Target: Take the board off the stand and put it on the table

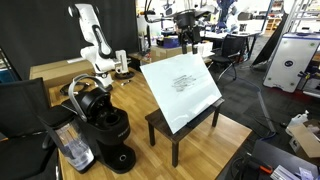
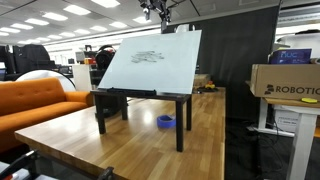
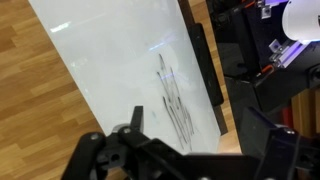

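Exterior views, left to right.

- I am seeing the white arm (image 1: 88, 35) rising at the far left corner of the table (image 1: 130, 95). A black coffee machine (image 1: 102, 125) is sitting near the table's front left edge.
- Right of the machine, the stand (image 1: 185, 125) is standing on the table. The board (image 1: 182, 88) is leaning on it, tilted back, with its lower edge resting on the stand's top. It is about as wide as the stand.
- The gripper (image 1: 187, 38) is hanging above the board's upper edge, apart from it. Its jaws are standing spread and pinching nothing.

From the opposite side:

- An orange sofa (image 2: 35, 100) is showing at the left, beyond the table.
- The board is tilting on the stand at mid-frame.
- A blue tape roll (image 2: 166, 122) is lying on the table between the stand's legs.
- At the far right a cardboard box (image 2: 285, 80) is sitting on a separate white support. I am reading "ROBOTI" on it in dark capitals, plus one more letter I cannot settle.

Wrist view, left to right.

- Bare table wood is showing at the left, and the white board is filling the middle on a diagonal.
- The scribbles (image 3: 172, 100) are running in a few dark slanted lines near the board's centre. I cannot read them.
- A dark strip of the stand is lying along the board's right edge.
- The gripper body is showing as a dark mass along the bottom, clear of the board.
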Controlling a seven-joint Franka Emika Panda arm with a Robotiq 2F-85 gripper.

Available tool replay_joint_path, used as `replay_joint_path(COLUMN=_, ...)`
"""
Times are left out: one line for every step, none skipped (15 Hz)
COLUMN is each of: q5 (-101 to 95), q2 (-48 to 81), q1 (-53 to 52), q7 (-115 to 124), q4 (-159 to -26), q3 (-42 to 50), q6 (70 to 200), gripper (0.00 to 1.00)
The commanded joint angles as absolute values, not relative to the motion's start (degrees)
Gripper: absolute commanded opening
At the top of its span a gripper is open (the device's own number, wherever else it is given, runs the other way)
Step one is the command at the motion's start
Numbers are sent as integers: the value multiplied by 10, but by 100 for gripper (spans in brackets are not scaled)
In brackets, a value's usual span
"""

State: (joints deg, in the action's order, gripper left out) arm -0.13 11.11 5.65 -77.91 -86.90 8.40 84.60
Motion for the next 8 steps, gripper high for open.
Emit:
replay_joint_path(q5=2, q2=139, q1=82, q7=-843, q4=-847, q3=67, q6=843, gripper=100)
replay_joint_path(q5=1, q2=143, q1=84, q7=-853, q4=-844, q3=66, q6=840, gripper=100)
replay_joint_path(q5=0, q2=145, q1=84, q7=-860, q4=-840, q3=64, q6=839, gripper=100)
replay_joint_path(q5=-1, q2=146, q1=84, q7=-865, q4=-835, q3=61, q6=838, gripper=100)
replay_joint_path(q5=-3, q2=142, q1=81, q7=-869, q4=-830, q3=58, q6=836, gripper=100)
replay_joint_path(q5=-3, q2=140, q1=79, q7=-872, q4=-825, q3=54, q6=835, gripper=100)
replay_joint_path(q5=-3, q2=137, q1=78, q7=-876, q4=-820, q3=49, q6=835, gripper=100)
replay_joint_path(q5=-2, q2=132, q1=76, q7=-880, q4=-813, q3=45, q6=838, gripper=100)
